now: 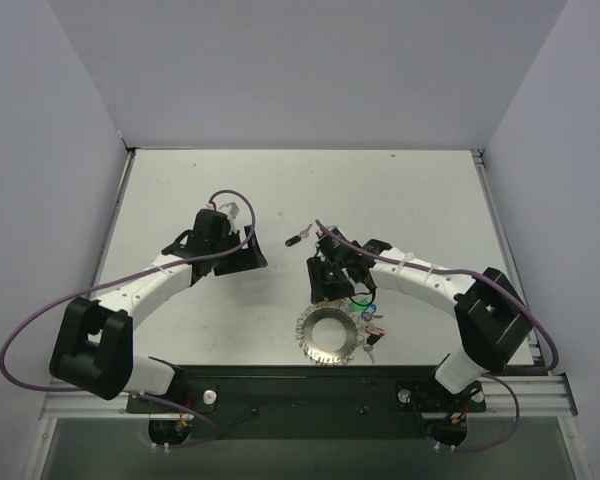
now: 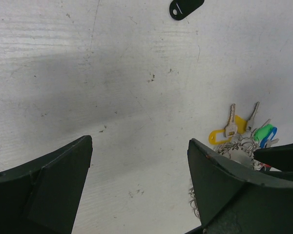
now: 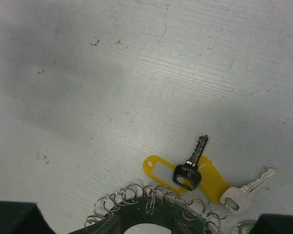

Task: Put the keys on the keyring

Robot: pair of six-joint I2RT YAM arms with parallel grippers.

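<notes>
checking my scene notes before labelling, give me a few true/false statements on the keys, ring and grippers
1. The left gripper is open with nothing between its fingers. True.
2. The black tag lies on the keyring. False: it lies alone on the table, apart from the keyring and farther from the arm bases.
3. A black-headed key lies across the yellow tag. True.
4. The keyring stands upright on its rim. False: it lies flat on the table, in front of the right arm.
</notes>
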